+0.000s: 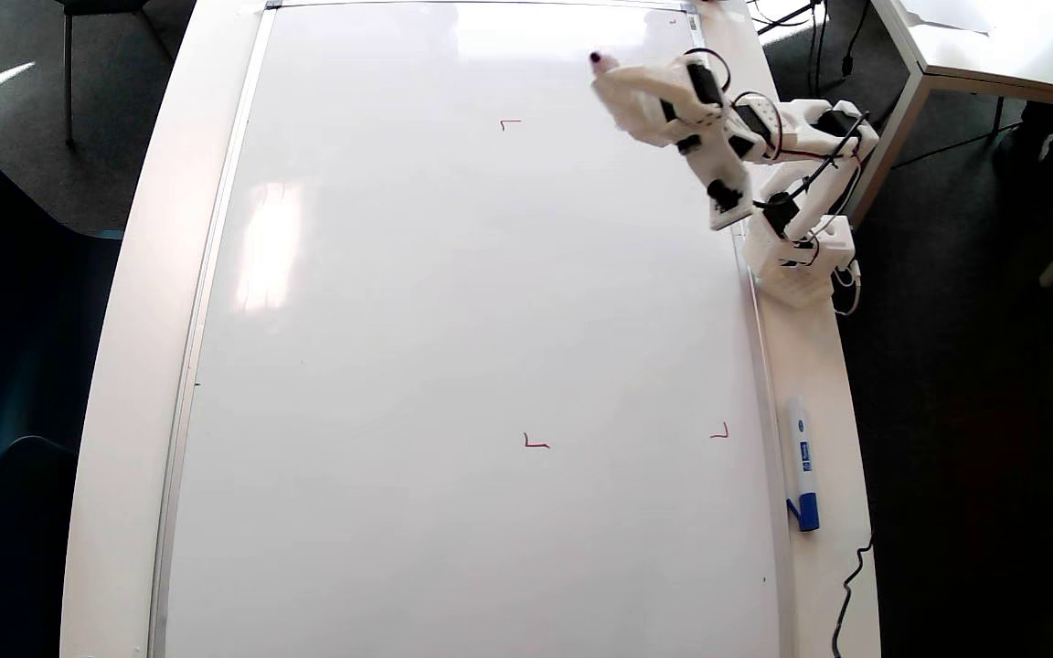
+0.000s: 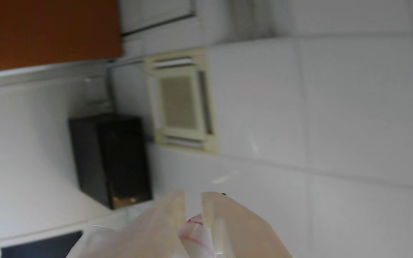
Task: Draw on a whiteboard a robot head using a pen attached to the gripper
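Your gripper [image 2: 193, 195] is clenched on the pen [image 2: 195, 236], raised near the whiteboard's [image 1: 398, 320] top right corner in the overhead view. No drawing there, just red corner marks [image 1: 536, 442]; wide bare board spreads left and below.

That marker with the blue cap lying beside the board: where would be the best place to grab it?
Probably around the middle of the blue-capped marker's white barrel, coming straight down from above. It lies flat on the table, lengthwise along the whiteboard's edge, so fingers should close across its narrow width.
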Available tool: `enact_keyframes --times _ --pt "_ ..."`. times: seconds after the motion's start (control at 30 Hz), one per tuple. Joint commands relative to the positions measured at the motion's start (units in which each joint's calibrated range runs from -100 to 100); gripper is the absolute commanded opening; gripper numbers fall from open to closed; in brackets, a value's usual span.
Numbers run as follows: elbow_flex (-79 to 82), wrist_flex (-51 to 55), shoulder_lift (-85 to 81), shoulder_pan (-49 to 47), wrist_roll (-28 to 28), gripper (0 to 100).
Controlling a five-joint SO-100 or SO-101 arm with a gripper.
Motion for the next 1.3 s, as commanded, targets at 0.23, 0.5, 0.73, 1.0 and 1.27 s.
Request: enact_keyframes --times 0.23,0.5,0.73,1.0,1.27 --pt "-2.62 43.13 -0.51 1.59 1.68 1" --pt "-4.44 74.75 -1.10 1.95 -3.15 1" --pt "-12.97 97.95 0.58 1.29 -10.39 1" --pt "-20.51 113.24 10.81 1.81 -15.70 1" --pt "-21.14 114.28 21.79 0.04 -18.11 1"
